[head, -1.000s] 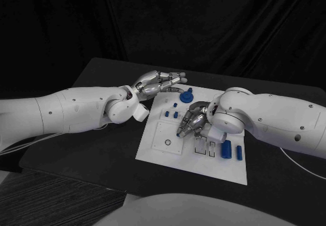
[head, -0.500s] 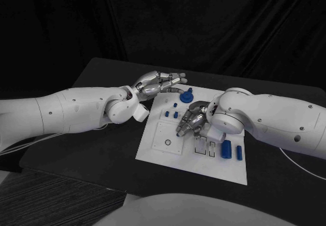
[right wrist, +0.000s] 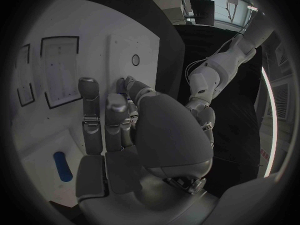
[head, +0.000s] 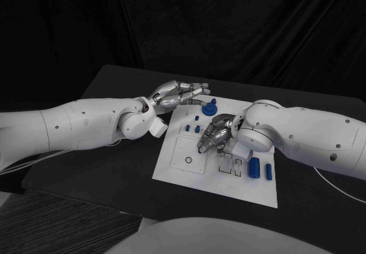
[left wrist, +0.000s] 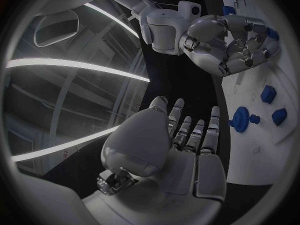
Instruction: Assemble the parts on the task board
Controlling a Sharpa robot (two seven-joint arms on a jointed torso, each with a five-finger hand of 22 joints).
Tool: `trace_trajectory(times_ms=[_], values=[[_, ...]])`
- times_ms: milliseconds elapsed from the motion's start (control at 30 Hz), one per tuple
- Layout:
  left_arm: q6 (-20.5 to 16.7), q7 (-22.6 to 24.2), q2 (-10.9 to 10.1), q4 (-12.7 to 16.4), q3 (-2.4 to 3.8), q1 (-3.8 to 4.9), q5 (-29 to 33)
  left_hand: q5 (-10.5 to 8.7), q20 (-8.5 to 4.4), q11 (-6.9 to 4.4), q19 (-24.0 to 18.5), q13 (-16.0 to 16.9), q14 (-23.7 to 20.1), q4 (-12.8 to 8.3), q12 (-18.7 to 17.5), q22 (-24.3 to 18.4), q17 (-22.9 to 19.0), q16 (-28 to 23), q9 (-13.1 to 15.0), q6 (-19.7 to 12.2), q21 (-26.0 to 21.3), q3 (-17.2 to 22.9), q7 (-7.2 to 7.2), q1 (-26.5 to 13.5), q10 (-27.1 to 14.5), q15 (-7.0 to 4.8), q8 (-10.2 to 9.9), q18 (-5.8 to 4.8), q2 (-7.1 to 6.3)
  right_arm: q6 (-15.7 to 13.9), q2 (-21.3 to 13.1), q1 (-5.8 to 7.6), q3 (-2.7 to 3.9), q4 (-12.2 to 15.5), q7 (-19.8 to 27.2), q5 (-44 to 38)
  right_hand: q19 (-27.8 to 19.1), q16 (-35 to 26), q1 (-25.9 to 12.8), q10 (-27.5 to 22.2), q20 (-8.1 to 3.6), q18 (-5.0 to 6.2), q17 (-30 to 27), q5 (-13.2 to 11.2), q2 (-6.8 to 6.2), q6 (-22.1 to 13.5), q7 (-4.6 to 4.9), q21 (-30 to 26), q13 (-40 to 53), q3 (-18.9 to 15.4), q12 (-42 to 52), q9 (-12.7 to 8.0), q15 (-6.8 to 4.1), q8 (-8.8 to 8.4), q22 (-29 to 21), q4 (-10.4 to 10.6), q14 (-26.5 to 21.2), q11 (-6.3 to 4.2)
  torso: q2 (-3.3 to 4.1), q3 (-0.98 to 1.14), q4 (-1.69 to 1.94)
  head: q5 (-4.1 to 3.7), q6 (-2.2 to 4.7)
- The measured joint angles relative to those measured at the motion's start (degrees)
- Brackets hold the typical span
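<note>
The white task board (head: pixel 191 172) lies mid-table. My right hand (head: pixel 216 136) hovers over its middle with fingers bent down toward the surface; my right hand (right wrist: pixel 115 117) has its thumb tucked against its fingertips, and I cannot tell if anything is pinched. My left hand (head: pixel 180 93) hovers over the board's far left corner, and my left hand (left wrist: pixel 187 145) has its fingers stretched out and holds nothing. A blue gear-like part (head: pixel 209 109) stands near the far edge, small blue parts (head: pixel 192 128) beside it. Two long blue parts (head: pixel 261 169) lie right of the right hand.
A square plate with a small ring (head: pixel 188 160) sits at the board's near left. Narrow slots (head: pixel 229 165) lie just in front of the right hand. The black table (head: pixel 99 169) surrounds the board. The right forearm (head: pixel 305 135) crosses above the board's right side.
The right forearm has edged slightly nearer; both hands stay where they were.
</note>
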Motion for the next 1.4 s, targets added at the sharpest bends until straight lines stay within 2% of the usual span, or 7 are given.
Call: trace_trajectory(times_ms=[267,533,800,933,1067,1267,1400], values=[[0.13,-0.11,-0.04,-0.01,0.00,-0.12,0.00,0.00,0.00,0.00,0.00,0.00,0.00,-0.17,0.00,0.00,0.00,0.00,0.00,0.00,0.00,2.65,0.00,0.00,0.00,0.00,0.00,0.00,0.00,-0.71,-0.49,-0.09,-0.02,0.45,0.52,-0.32,0.00,0.00,-1.28,-0.43,-0.01,0.00,-0.71,0.01,-0.81,-1.68,-1.03,-0.01,0.29,0.47,1.18,-0.02,-0.02,0.00,0.00,-0.49,0.01,-0.81,-0.01,0.03,-0.01,0.12,0.00],[0.20,-0.17,-0.34,-0.04,0.00,-0.33,0.00,0.00,0.00,0.01,0.01,0.00,0.00,-0.17,0.00,0.00,0.01,0.01,0.00,0.00,0.00,2.65,0.00,0.00,0.01,0.00,0.00,0.00,0.00,-1.02,-2.55,-0.09,0.02,1.41,2.11,-0.52,-0.20,-0.66,-3.83,0.42,-0.82,0.00,-1.74,-0.09,-3.42,-11.54,-3.45,-1.34,1.03,-0.12,2.51,-1.16,-0.91,-0.66,0.00,0.12,-0.22,-1.66,-0.02,0.03,-0.03,0.22,0.00],[0.25,-0.20,-0.77,-0.04,0.00,-0.61,0.00,0.00,0.09,0.09,0.70,0.00,0.00,-0.17,0.03,0.00,0.01,0.48,0.00,0.00,0.00,2.65,0.00,0.00,0.10,0.01,0.00,0.00,0.00,-0.87,-6.95,0.56,-0.04,4.81,4.18,-0.67,-0.18,-0.67,-5.11,1.63,-0.82,0.00,-2.89,0.43,-4.69,-15.54,-2.65,-3.01,4.33,-3.66,5.61,-3.69,-0.90,-0.65,0.00,3.65,-0.23,-2.04,-0.05,0.07,-0.03,0.02,0.00],[0.25,-0.16,-1.09,0.04,0.00,-0.74,0.00,0.00,0.01,0.09,0.80,0.00,0.01,-0.17,0.03,0.00,0.01,0.48,0.00,0.00,0.00,2.65,0.00,0.00,0.10,0.01,0.00,0.00,0.00,-1.13,-10.61,1.82,-0.04,7.80,5.89,-0.71,0.09,-0.66,-5.11,1.65,-0.55,0.00,-2.89,-0.59,-4.69,-15.53,-2.62,-3.01,4.73,-7.88,5.62,-3.88,-0.89,-0.59,0.00,6.29,-0.21,-2.02,-0.12,0.12,-0.12,0.18,0.00],[0.18,0.08,-1.39,0.16,0.00,-0.75,0.00,0.00,0.00,0.10,0.81,0.00,0.44,-0.17,0.03,0.01,0.04,1.15,0.00,0.00,0.01,2.65,0.00,0.00,0.12,0.43,0.00,0.00,0.00,-1.98,-14.82,4.07,-0.06,10.67,7.70,-1.03,0.41,-0.60,-5.12,1.82,-0.26,0.00,-2.84,-0.86,-4.67,-13.08,-0.35,-3.01,4.88,-9.18,5.63,-3.88,-0.44,1.91,0.00,7.59,0.23,-1.82,-0.23,0.13,-0.23,0.34,0.00],[-0.03,1.05,-1.88,0.39,0.00,-0.78,0.00,0.00,0.12,0.08,1.32,0.09,0.62,-0.16,1.36,0.01,0.17,1.77,0.00,0.00,0.68,2.66,0.00,0.60,1.51,0.61,0.00,0.00,-0.60,-3.91,-22.48,7.84,0.01,15.73,10.79,-8.91,2.84,2.26,-3.96,-2.54,0.08,-0.02,-0.63,6.03,-3.55,-6.62,0.84,0.25,4.79,-9.17,5.15,-3.84,0.52,4.95,0.00,7.57,1.20,-0.01,-0.34,0.15,-0.35,0.18,0.00],[-0.18,1.71,-2.02,0.39,0.00,-0.79,0.00,0.00,0.00,0.09,1.99,0.11,1.85,0.13,1.62,0.01,0.21,1.77,0.00,0.00,0.68,2.96,0.00,0.60,1.53,0.60,0.00,0.01,-0.60,-5.84,-26.59,9.05,0.01,18.54,12.67,-22.19,5.12,6.17,-3.19,-7.47,0.82,-0.03,3.61,6.33,-4.33,-4.42,-2.04,4.92,3.22,-9.17,2.39,-3.88,1.43,4.94,0.00,7.59,1.65,1.78,-0.39,0.16,-0.36,-0.18,0.00]])
